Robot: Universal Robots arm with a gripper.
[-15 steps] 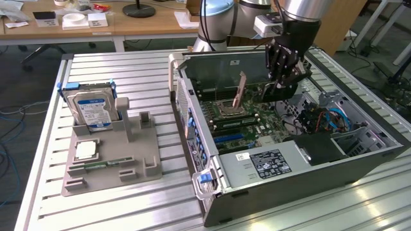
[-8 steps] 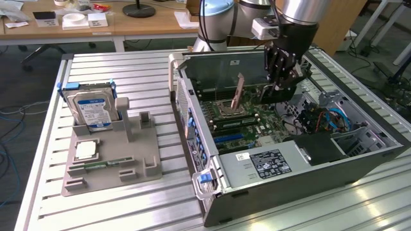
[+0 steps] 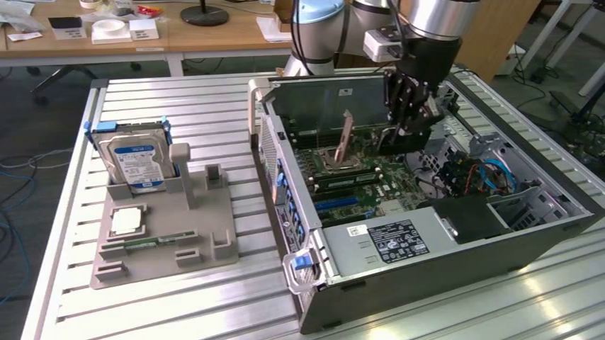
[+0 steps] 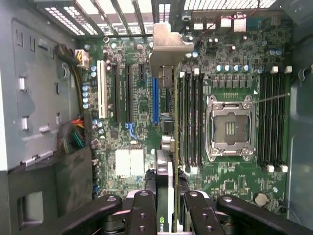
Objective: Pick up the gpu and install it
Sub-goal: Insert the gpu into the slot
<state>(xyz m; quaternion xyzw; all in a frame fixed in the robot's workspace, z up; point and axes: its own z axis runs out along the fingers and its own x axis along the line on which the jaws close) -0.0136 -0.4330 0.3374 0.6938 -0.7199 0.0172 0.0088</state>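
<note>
**Exterior view:** The arm's upper part is cut off by the frame edge. The gripper hangs inside the open PC case, fingertips hard to pick out against the dark card. The fingers pinch the gpu upright, directly below the wrist and close over the motherboard. Can't tell whether the card touches a slot. A hard drive stands in a grey holder, well apart from the gripper, outside the case.

**Wrist view:** The gripper is cut off at the frame edge. The gpu, seen edge-on, is clamped btwn the fingers, w/ its metal bracket at the end farthest from the gripper. The card hides whatever lies under it. RAM slots run beside the card, w/ the open CPU socket beyond.
</note>
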